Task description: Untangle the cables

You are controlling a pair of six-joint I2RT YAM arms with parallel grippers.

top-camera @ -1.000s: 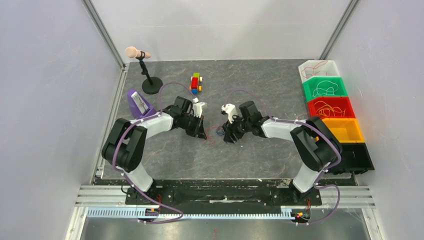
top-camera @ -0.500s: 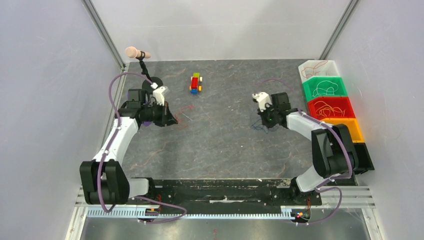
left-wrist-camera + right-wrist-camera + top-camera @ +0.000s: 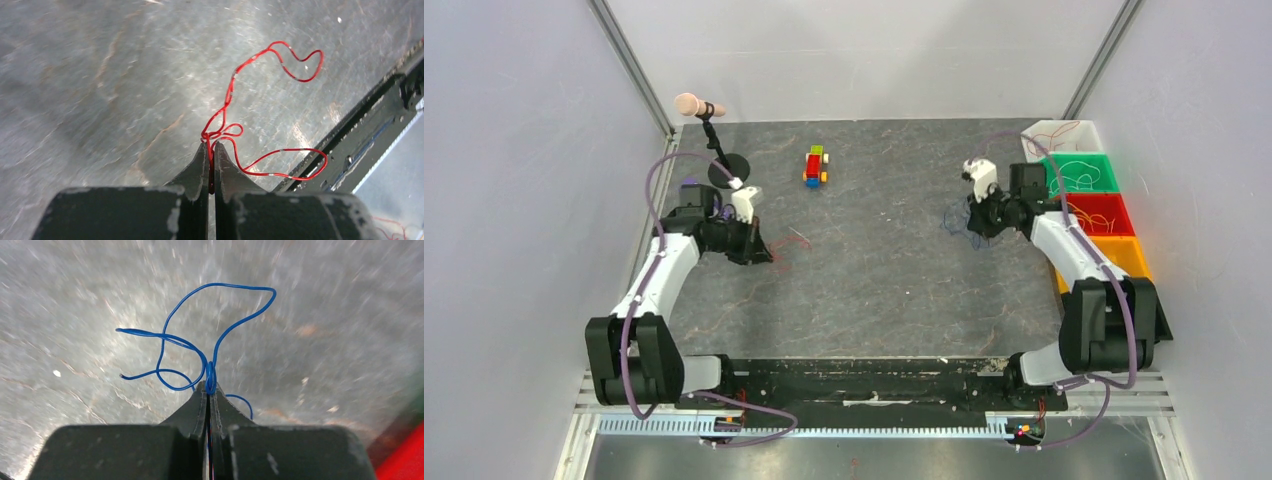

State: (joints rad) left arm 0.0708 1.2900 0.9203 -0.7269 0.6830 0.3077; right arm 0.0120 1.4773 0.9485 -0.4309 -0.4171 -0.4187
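Observation:
The cables show as two separate thin wires. A red cable [image 3: 229, 95] loops out from the tips of my left gripper [image 3: 210, 147], which is shut on it. From above, that gripper [image 3: 764, 252] is at the left of the table, and the red cable [image 3: 786, 243] trails to its right. A blue cable [image 3: 235, 285] curls out from my right gripper [image 3: 209, 387], pinched between the shut tips. In the top view the right gripper [image 3: 972, 222] is at the back right, close to the bins, with the blue cable [image 3: 954, 218] hanging just left of it.
A small toy car [image 3: 815, 166] stands at the back middle. A microphone on a stand [image 3: 699, 106] is at the back left. Along the right edge are a white bin [image 3: 1029, 140], a green bin [image 3: 1104, 160], a red bin [image 3: 1124, 205] and an orange bin [image 3: 1136, 262], some holding thin wires.
From the table's middle, both arms have swung apart. The left went left with the red cable. The right shut on the blue cable and carried it back right, toward the bins.

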